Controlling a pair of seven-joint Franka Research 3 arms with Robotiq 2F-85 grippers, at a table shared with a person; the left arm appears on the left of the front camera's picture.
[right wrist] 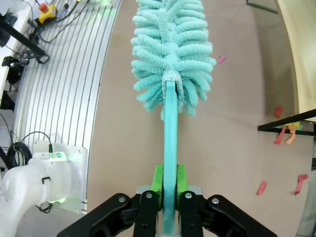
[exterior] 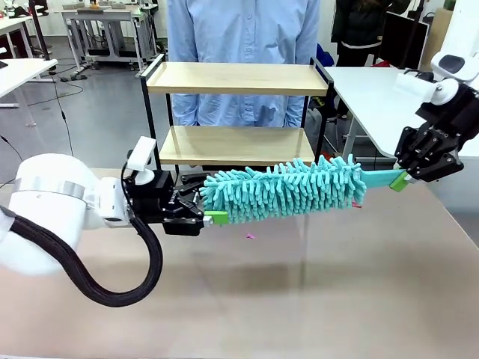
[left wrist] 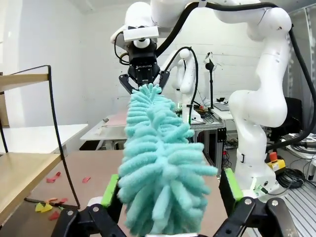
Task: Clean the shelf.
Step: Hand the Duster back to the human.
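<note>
The shelf (exterior: 238, 78), two light wooden boards in a thin black frame, stands at the table's far side. In front of it a teal fluffy duster (exterior: 288, 188) hangs level above the table. My right gripper (exterior: 403, 179) is shut on the duster's flat teal handle (right wrist: 170, 143), with the green pads (right wrist: 157, 178) pressed on both sides. My left gripper (exterior: 213, 217) is open at the other end, and the duster's fluffy tip (left wrist: 160, 168) lies between its spread fingers (left wrist: 111, 190). The shelf's lower board (left wrist: 22, 173) is at the left of the left wrist view.
A person in a light blue shirt (exterior: 239, 30) stands behind the shelf. Small red and yellow paper scraps (left wrist: 47, 207) lie on the brown table by the shelf's legs, more red scraps (right wrist: 261, 187) lie nearby, and a pink one (exterior: 250, 235) is under the duster.
</note>
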